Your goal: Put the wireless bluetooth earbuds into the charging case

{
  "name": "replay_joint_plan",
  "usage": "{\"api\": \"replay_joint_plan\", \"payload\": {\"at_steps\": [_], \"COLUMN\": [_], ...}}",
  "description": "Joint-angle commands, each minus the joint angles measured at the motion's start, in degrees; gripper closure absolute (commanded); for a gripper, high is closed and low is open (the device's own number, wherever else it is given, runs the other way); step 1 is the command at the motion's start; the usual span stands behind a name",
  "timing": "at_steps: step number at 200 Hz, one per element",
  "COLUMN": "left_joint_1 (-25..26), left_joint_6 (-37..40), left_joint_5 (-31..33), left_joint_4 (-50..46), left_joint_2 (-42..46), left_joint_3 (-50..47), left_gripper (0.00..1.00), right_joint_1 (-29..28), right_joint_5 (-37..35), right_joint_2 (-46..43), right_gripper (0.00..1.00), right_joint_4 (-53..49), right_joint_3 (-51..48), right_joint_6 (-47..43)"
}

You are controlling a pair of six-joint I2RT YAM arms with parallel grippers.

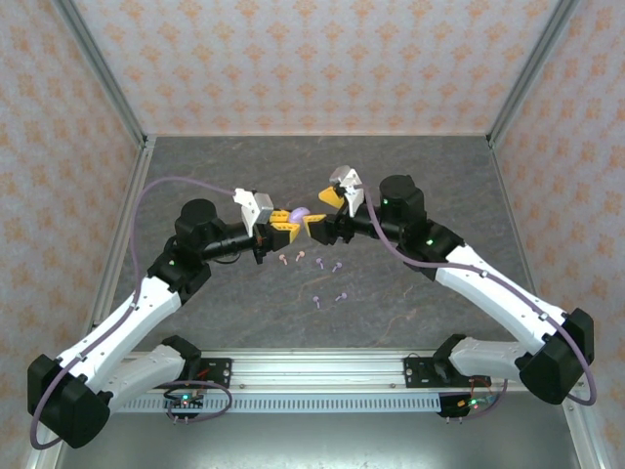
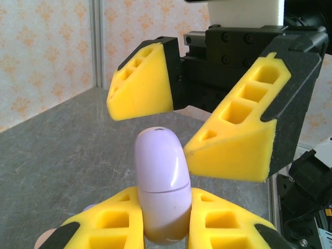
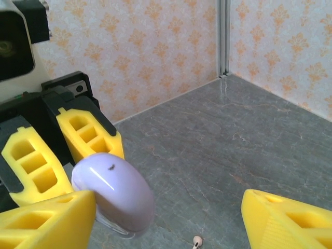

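The left gripper (image 1: 286, 223) was clamped on the lower half of the closed lavender charging case (image 1: 301, 212), holding it up off the table (image 1: 430, 176). The right gripper (image 1: 325, 211) faced the case with its jaws spread wide, one finger just beside the case's top. The earbuds (image 1: 319, 263) lay scattered on the table just below the case.

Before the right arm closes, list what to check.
1. Hold: left gripper shut on lavender charging case: ok.
2. Case open: not ok, seam closed.
3. Approach: right gripper open: ok.
4. Case centred between right fingers: not ok, nearer one finger.
5. Loading: earbuds in case: not ok, pink and lavender ones lie on the table.
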State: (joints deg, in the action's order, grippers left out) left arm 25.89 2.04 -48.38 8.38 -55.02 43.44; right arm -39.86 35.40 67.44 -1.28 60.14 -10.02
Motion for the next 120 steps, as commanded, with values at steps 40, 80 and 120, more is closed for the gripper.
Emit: {"api": "replay_joint_plan", "payload": {"at_steps": [40,80,120], "left_joint_1": [0.83,0.87,0.92], "left_joint_6": [2.09,2.18,3.03], "left_joint_5": [-0.49,-0.23,0.79], "left_joint_4": [0.03,0.01,-1.25], "left_joint_2": [0.27,0.7,0.97], "left_joint_3": [1.06,0.96,1.21], "left_gripper": [0.87,0.87,0.87], "right_joint_1": [1.62,1.62,1.71], "right_joint_5": [0.24,0.5,0.67], "right_joint_2": [3.53,5.41,4.01], "right_gripper": [0.26,0.26,0.26], "right_joint_4": [-1.84,-4.01,-4.35], "right_joint_3": [6.31,8.05,8.65], "right_joint_6": [1.56,1.57,2.5]}}
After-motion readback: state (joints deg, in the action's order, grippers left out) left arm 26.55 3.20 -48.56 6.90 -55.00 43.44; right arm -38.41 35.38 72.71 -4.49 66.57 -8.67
